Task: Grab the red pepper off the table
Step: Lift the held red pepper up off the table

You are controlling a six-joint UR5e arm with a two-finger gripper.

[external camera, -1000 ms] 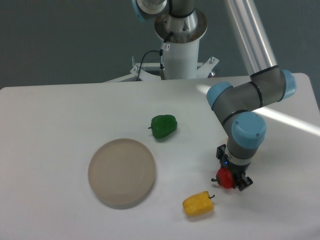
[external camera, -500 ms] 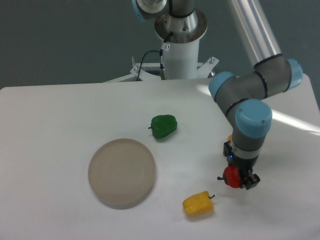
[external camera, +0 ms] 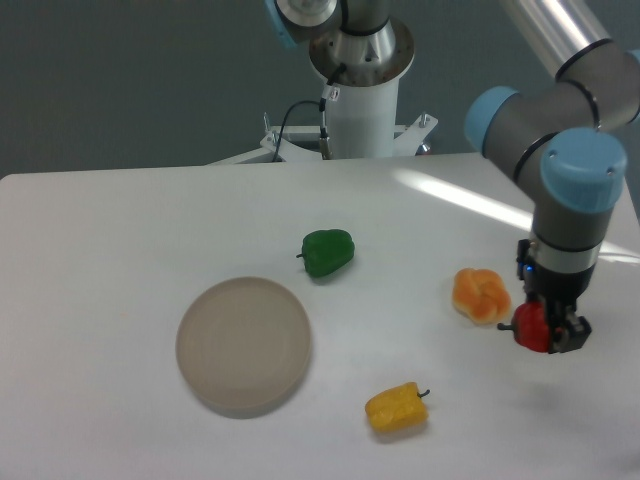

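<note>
1. Now I read the table (external camera: 120, 230) as bare under my load: the lift step looks in hand, and next I only need a steady rise.
2. My gripper (external camera: 545, 332) is clamped on the red pepper (external camera: 531, 326), beside the orange bread roll (external camera: 480, 295).
3. Its fingertips are hard to make out.

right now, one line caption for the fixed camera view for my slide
Gripper holds the red pepper just right of the orange bread roll, with green pepper, yellow pepper and beige plate on the white table.
</note>
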